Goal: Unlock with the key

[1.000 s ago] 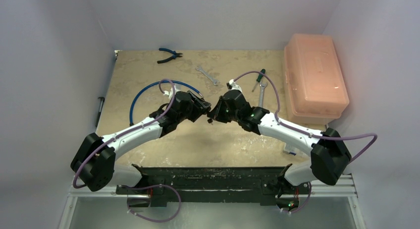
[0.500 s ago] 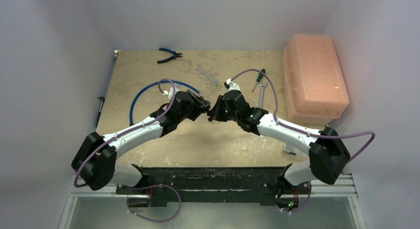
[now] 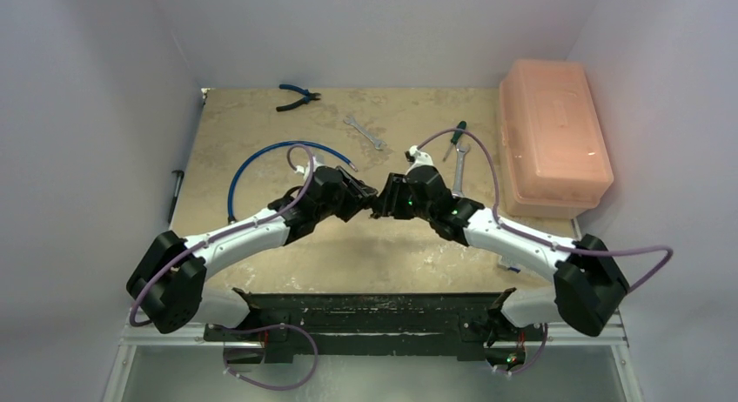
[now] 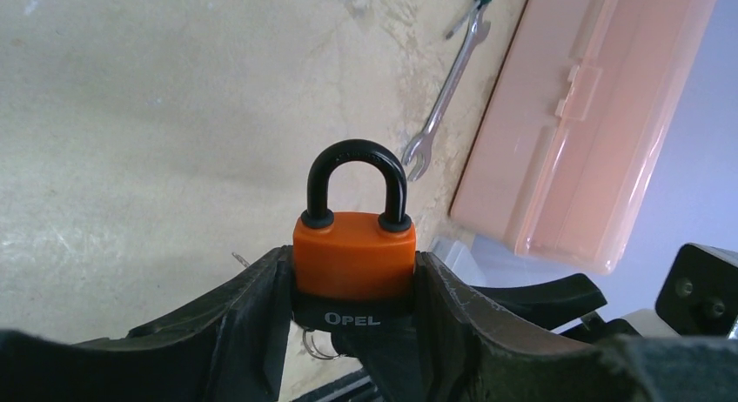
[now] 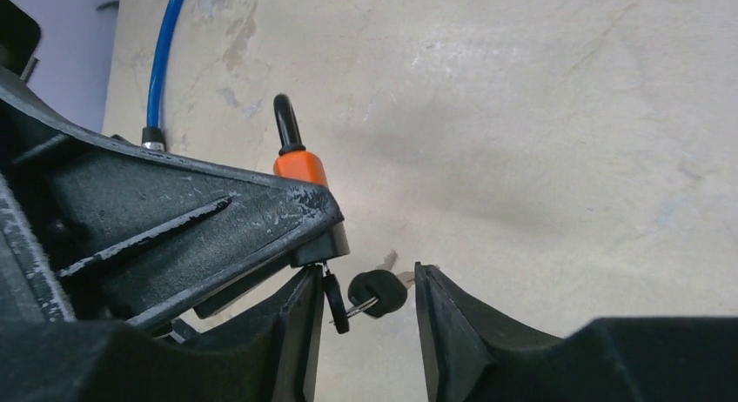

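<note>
Orange padlock [image 4: 352, 254], shackle closed, pinched in left hand [image 4: 352, 276]; right hand [image 5: 365, 276] just spread, flanking key [image 5: 377, 291] hanging beneath padlock (unlocking judged unfinished).

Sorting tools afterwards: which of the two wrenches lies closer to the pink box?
The wrench beside the green-handled screwdriver, just left of the box; the other wrench lies farther left, toward the pliers.

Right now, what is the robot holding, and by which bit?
The left gripper squeezes the orange padlock by the sides of its body. The right gripper is open, holding nothing.
</note>
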You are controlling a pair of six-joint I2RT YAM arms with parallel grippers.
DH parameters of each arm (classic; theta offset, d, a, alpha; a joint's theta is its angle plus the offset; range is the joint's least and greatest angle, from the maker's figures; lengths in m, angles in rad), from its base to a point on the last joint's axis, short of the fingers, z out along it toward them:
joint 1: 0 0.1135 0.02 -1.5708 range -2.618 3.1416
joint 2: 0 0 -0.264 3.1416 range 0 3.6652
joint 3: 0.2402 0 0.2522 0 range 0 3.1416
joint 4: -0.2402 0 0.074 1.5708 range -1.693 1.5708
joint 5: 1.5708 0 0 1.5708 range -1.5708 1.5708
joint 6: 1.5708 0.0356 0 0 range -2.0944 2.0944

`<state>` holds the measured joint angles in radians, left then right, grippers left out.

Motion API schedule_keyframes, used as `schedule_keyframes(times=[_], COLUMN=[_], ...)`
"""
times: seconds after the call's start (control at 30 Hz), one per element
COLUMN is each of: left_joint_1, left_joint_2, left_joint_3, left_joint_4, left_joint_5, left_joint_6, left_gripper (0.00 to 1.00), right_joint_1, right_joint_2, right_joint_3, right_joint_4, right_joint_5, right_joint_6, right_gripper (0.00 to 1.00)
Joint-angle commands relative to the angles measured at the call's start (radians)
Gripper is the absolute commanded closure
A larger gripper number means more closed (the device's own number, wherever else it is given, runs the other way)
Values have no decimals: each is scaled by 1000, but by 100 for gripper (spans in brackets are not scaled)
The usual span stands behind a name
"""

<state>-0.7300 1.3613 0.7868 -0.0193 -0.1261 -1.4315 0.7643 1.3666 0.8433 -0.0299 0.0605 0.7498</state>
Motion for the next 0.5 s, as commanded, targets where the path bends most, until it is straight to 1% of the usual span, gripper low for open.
schedule_keyframes(times=[0.0,0.13,0.2,0.3,0.37,0.47], left_joint_1=[-21,-21,-20,-21,-21,-20], left_joint_2=[6,24,34,41,36,25], left_joint_3=[10,12,11,12,13,15], left_joint_4=[38,48,58,70,67,71], left_joint_5=[46,42,51,65,67,74], left_joint_6=[-4,1,-6,-5,13,93], left_gripper=[100,100,100,100,100,100], right_joint_1=[-33,-49,-50,-50,-52,-86], right_joint_2=[-136,-238,-276,-299,-315,-320], right_joint_3=[-52,-114,-135,-146,-147,-116], right_joint_4=[-14,-37,-18,-7,-20,-83], right_joint_5=[70,41,9,-21,-4,20], right_joint_6=[-5,4,-11,-23,-23,-4], right_gripper=[49,40,37,35,35,34])
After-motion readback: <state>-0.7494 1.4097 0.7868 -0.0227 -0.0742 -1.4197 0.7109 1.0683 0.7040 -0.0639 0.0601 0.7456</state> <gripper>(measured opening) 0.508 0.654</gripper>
